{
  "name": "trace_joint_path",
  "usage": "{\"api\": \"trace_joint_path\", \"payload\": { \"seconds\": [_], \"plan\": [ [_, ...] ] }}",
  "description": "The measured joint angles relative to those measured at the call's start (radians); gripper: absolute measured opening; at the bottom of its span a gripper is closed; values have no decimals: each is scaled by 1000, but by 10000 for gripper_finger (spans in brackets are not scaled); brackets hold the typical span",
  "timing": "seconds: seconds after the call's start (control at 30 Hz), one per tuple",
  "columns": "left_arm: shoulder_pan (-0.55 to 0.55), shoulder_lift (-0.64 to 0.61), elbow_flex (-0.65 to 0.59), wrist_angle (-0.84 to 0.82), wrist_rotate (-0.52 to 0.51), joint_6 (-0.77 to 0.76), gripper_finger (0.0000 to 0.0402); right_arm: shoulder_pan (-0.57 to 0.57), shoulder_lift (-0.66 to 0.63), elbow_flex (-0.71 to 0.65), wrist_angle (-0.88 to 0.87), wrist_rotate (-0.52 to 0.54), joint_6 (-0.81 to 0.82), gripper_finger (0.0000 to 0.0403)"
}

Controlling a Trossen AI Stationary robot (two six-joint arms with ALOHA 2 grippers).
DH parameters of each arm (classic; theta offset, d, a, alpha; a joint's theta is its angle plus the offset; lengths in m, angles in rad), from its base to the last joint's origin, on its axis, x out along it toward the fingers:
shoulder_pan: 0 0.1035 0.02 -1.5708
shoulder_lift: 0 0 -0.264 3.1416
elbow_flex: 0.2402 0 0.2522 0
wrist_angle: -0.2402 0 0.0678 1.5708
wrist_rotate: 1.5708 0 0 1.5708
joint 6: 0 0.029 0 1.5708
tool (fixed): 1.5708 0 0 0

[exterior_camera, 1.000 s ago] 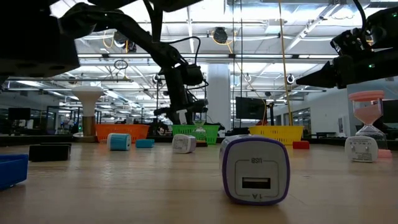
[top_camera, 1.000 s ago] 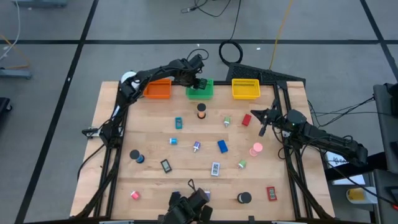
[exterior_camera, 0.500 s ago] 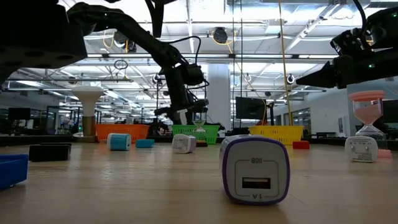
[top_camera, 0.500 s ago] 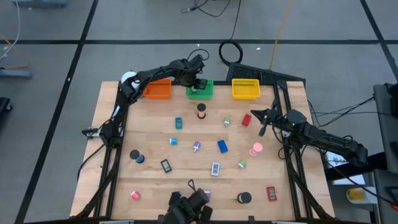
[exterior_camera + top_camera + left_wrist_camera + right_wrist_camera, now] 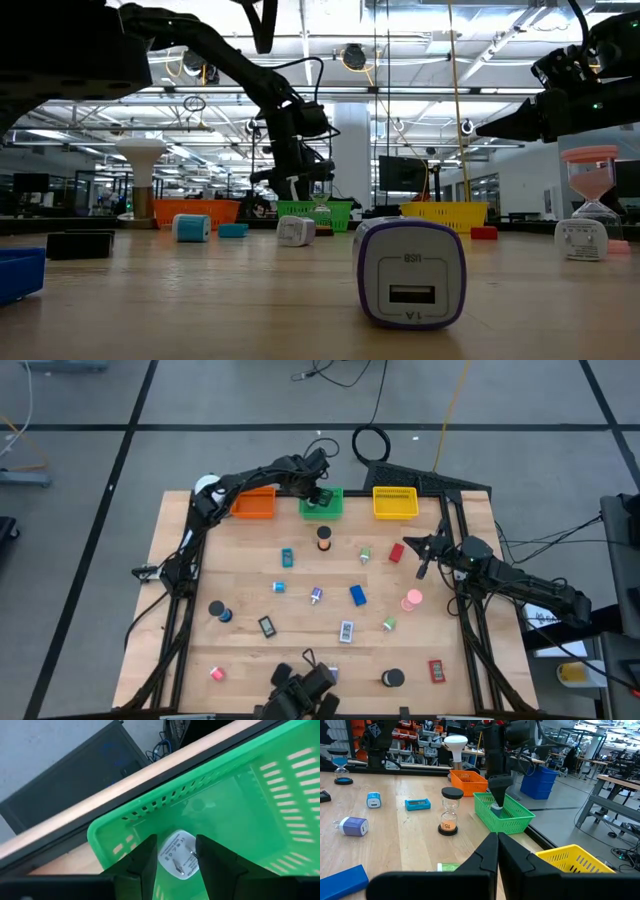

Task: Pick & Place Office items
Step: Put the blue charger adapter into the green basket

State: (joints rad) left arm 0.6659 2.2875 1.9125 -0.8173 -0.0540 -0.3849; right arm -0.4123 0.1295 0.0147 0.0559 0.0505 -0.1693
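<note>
Three trays along far edge of table: orange tray, green tray, yellow tray. Left hand over green tray, fingers parted, white charger between them lying on tray floor; can't tell if fingers touch it. Nothing else seen in the green tray's visible part. Orange and yellow trays look empty.

Right hand hovers over right side of table near red flat piece, fingers closed together, holding nothing.

Rest of office items scattered on table: black-capped sand timer with orange label just in front of green tray, blue flat rectangle mid-table, pink sand timer right of it, purple-white charger close to low camera, black roll and red rectangle at near right.
</note>
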Motion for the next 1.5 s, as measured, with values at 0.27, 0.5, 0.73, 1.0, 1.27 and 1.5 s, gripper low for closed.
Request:
{"api": "trace_joint_path", "payload": {
  "seconds": [0.27, 0.5, 0.73, 1.0, 1.27, 1.5],
  "plan": [
    [0, -29, 3, -12, -40, 99, 133, 0, 0, 0, 0, 0, 0, 0],
    [-5, -90, 6, -75, -3, 199, 133, 0, 0, 0, 0, 0, 0, 0],
    [-30, -71, 6, -85, 90, 257, 84, 0, 0, 0, 0, 0, 0, 0],
    [-12, -66, 5, -37, 108, 230, 4, 0, 0, 0, 0, 0, 0, 0],
    [-15, -14, 4, 14, 97, 216, 3, 0, 0, 0, 0, 0, 0, 0],
    [-9, -14, 4, 3, 53, 221, 3, 0, 0, 0, 0, 0, 0, 0]
  ]
}}
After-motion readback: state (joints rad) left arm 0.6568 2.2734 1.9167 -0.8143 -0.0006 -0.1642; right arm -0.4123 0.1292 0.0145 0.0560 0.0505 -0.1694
